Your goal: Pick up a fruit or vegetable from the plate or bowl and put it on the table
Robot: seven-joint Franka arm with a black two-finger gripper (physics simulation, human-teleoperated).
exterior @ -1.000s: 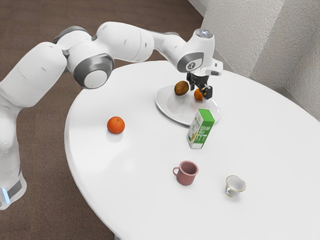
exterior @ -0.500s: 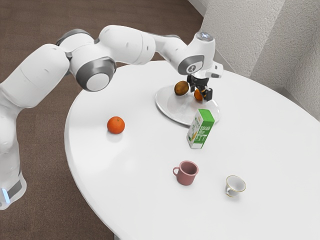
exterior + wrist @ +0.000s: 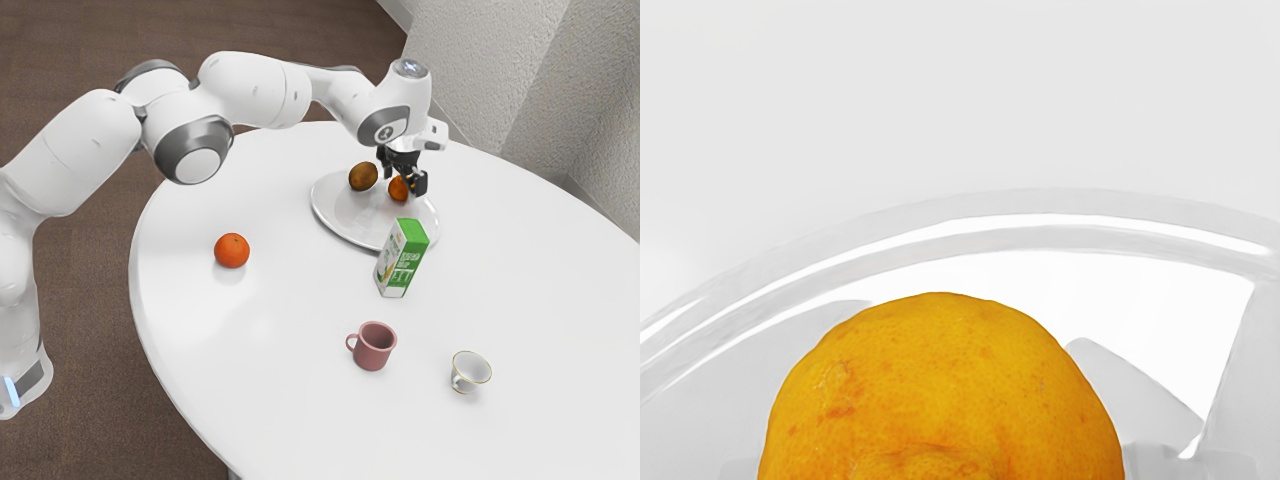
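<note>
The black two-finger gripper [image 3: 404, 181] has its fingers apart around a round orange fruit [image 3: 940, 385]. The fruit sits near the edge of a shiny white plate [image 3: 352, 213].

Round yellow-orange fruit [image 3: 940, 390] with faintly mottled skin, on the white plate [image 3: 358, 215].

Carton [image 3: 402, 262] blocks way nr plate [image 3: 345, 225], but room btwn loose orange [image 3: 232, 251] & pink mug [image 3: 374, 347].

1 green-and-white carton [image 3: 403, 258] bears lettering — too small to read.
</note>
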